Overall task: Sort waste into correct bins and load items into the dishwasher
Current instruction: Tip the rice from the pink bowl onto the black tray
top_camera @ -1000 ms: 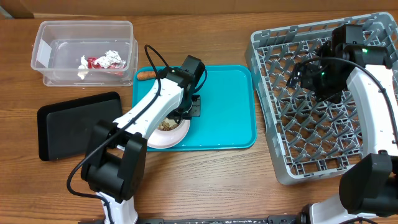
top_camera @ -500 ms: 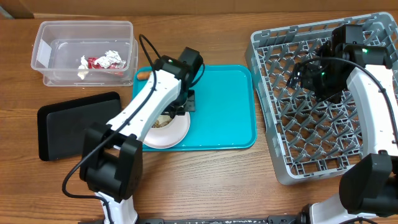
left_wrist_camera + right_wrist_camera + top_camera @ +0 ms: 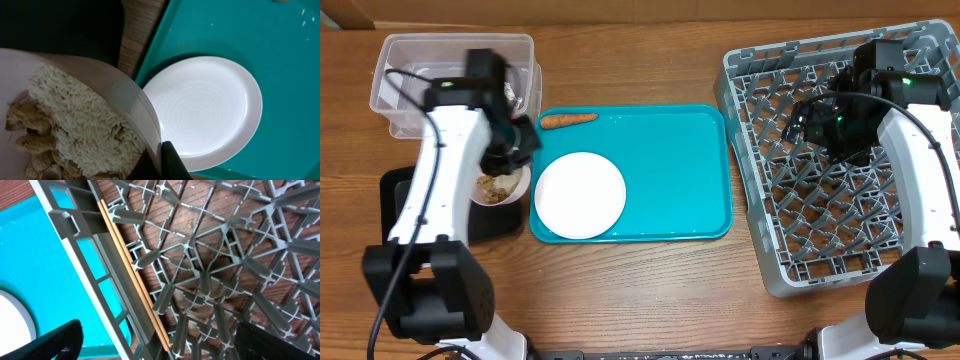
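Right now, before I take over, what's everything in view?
Clear tub: one, clear with a white label, far left; contents mostly hidden.
Black tray: one, black, left, nearer than the tub.
Teal tray: one, teal, centre.
Plate: one, pale, empty, on the teal tray.
Carrot: one, orange, teal tray's far left edge.
Bowl: one, pale, holding rice and beige scraps, over the black tray.
Dish rack: one, grey, right.
Chopsticks: two, wooden, along the rack's wall.
Left gripper: shut on the bowl's rim.
Right gripper: open, above the rack.
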You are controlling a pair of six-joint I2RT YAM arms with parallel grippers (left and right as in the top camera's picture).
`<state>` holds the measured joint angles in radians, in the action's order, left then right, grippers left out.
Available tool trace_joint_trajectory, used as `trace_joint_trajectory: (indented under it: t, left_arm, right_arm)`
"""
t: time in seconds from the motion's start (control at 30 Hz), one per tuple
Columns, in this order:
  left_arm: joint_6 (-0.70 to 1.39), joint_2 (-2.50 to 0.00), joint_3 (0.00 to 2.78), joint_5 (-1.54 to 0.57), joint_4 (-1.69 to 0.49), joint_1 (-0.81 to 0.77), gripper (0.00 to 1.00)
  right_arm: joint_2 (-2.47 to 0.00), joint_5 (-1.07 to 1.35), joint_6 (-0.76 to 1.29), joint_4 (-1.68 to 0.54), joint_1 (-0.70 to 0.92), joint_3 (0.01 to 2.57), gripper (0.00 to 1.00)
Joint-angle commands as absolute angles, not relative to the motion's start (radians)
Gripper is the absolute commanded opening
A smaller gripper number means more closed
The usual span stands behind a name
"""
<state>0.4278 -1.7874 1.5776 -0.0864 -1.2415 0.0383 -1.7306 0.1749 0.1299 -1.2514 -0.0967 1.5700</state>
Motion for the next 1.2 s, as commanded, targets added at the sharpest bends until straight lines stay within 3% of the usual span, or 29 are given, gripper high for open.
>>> trace_joint_trajectory:
  t: [0.0,0.23,0.77,1.17]
  left_arm:
    - [0.289,-1.763,1.562,-0.272,-1.219,0.153,0.04]
    - [0.112,-1.767,1.499,-0.481,-1.140,0.318,0.04]
    - [-0.322,-1.860,1.272,-1.185,-1.066,0.588,0.04]
    - [-0.336,-2.031,1.224,-1.449,-1.139,0.686,0.04]
  right_arm:
    - [-1.726,0.165,0.122,-1.255,-0.096,1.572,0.99]
    - [-1.726,0.166,0.122,-1.255,-0.096,1.572,0.99]
    - [-1.726,0.166,0.122,-1.263,-0.096,1.572,0.99]
    - [-1.726,0.166,0.122,-1.267,-0.096,1.572,0.99]
